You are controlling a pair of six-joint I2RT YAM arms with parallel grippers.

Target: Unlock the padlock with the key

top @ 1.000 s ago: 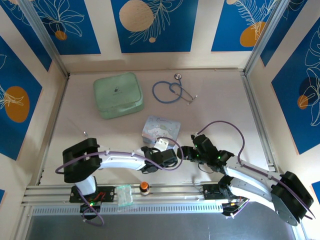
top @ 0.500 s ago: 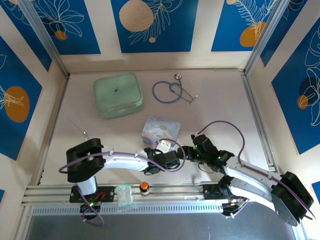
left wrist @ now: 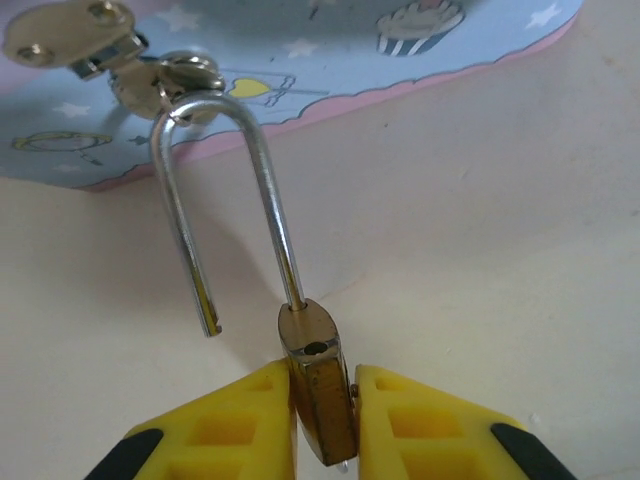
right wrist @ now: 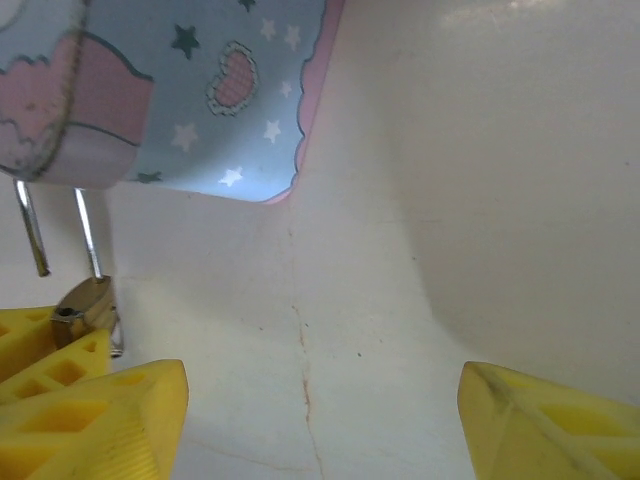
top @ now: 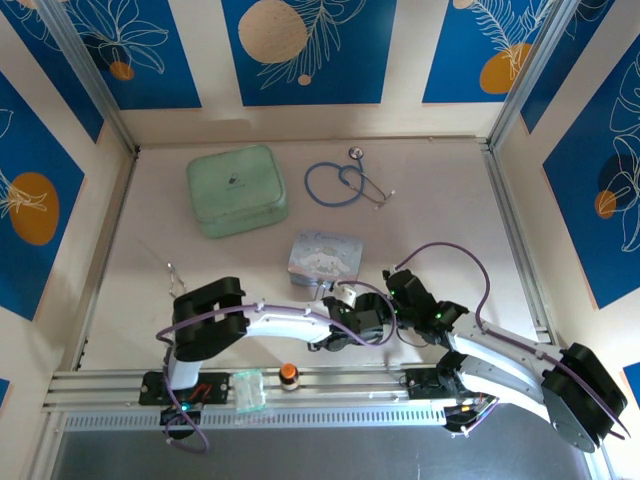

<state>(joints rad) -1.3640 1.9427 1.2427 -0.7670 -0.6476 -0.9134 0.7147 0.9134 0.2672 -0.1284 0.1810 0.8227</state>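
Padlock (left wrist: 320, 395) body pinched between left fingers (left wrist: 250, 420), over tabletop (left wrist: 480, 240) beside blue tin (left wrist: 400, 40). Shackle (left wrist: 270, 190) already sprung, short leg free (lock looks open). Latch (left wrist: 65, 35) lies at shackle top, on tin. Right fingers (right wrist: 90, 420) wide, empty. Little left, I judge.

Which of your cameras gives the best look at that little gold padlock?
The left wrist camera: the padlock sits centre frame, brass body pinched in the left tool, shackle open with one leg free. The right wrist camera catches the padlock partly, at its left edge. From above it is too small to make out.
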